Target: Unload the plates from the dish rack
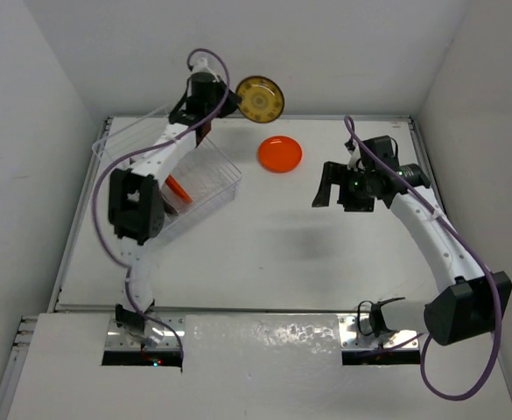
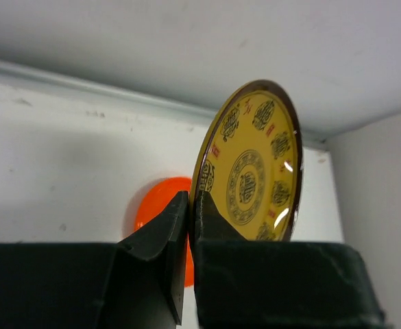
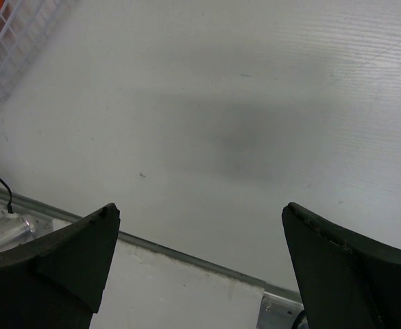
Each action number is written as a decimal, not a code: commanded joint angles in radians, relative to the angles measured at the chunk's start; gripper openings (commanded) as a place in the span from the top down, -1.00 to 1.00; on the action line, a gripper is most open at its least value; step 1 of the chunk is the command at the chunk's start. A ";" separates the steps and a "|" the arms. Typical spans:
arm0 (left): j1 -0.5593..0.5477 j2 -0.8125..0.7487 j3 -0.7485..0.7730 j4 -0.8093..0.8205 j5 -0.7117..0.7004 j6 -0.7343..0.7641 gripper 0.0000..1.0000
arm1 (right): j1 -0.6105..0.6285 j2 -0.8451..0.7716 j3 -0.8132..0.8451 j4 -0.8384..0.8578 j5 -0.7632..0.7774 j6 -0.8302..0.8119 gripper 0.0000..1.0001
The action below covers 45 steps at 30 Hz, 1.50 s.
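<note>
My left gripper (image 1: 229, 103) is shut on the rim of the yellow plate with a brownish patterned centre (image 1: 261, 98), held on edge in the air near the back wall; the left wrist view shows that plate (image 2: 255, 164) pinched between the fingers (image 2: 210, 226). A bright orange plate (image 1: 280, 154) lies flat on the table, also seen behind the fingers in the left wrist view (image 2: 155, 205). The clear dish rack (image 1: 199, 179) stands at the left under the left arm, with an orange-red plate edge (image 1: 178, 188) showing inside it. My right gripper (image 1: 330, 188) is open and empty above the table's middle right.
White walls close in the table at the back and both sides. A corner of the rack (image 3: 8, 41) shows at the top left of the right wrist view. The table's near metal edge (image 3: 186, 253) lies below the right gripper.
</note>
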 commanded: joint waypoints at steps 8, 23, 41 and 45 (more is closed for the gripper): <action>-0.048 0.328 0.328 -0.169 0.106 0.030 1.00 | -0.007 -0.101 0.023 -0.049 0.050 -0.006 -0.98; -0.094 0.351 0.416 -0.324 0.051 0.069 -0.55 | -0.007 -0.086 0.001 -0.026 0.044 0.014 -0.98; 0.070 -0.218 -0.134 -0.911 -0.662 -0.129 -0.74 | -0.004 -0.014 -0.078 0.062 -0.037 0.005 -0.98; 0.078 -0.235 -0.221 -0.841 -0.607 -0.104 -0.54 | 0.000 0.000 -0.080 0.071 -0.048 0.007 -0.98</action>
